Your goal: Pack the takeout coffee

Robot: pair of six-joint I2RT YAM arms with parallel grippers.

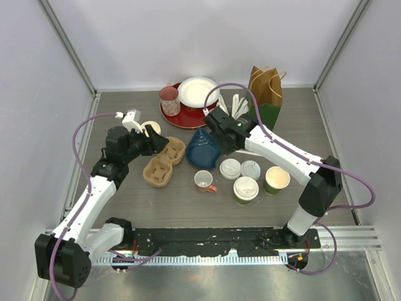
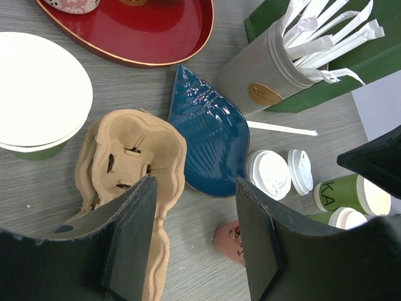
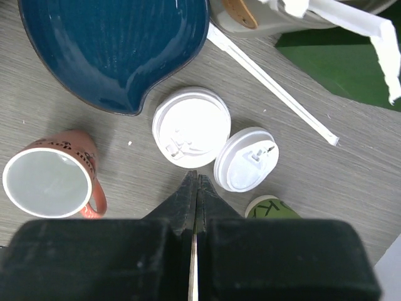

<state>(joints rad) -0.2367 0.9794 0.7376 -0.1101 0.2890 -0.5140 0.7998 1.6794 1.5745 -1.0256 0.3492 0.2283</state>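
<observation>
One green takeout cup (image 1: 152, 128) with no lid stands just behind the brown cup carrier (image 1: 163, 162); the left wrist view shows this cup (image 2: 37, 94) left of the carrier (image 2: 125, 157). My left gripper (image 1: 153, 144) (image 2: 195, 188) hovers open over the carrier's back edge, nothing between its fingers. A lidded green cup (image 1: 245, 189) and an open green cup (image 1: 276, 180) (image 3: 272, 207) stand right of centre. Two loose white lids (image 1: 230, 168) (image 1: 250, 169) lie beside them. My right gripper (image 1: 223, 147) (image 3: 197, 175) is shut and empty, just short of the lids (image 3: 191, 125) (image 3: 245, 158).
A blue shell-shaped dish (image 1: 202, 148) lies between the arms. A small mug with a pink handle (image 1: 203, 181) stands in front of it. At the back are a red tray (image 1: 188, 116) with a pink cup (image 1: 169, 99), a straw canister (image 1: 238, 106) and a paper bag (image 1: 266, 94).
</observation>
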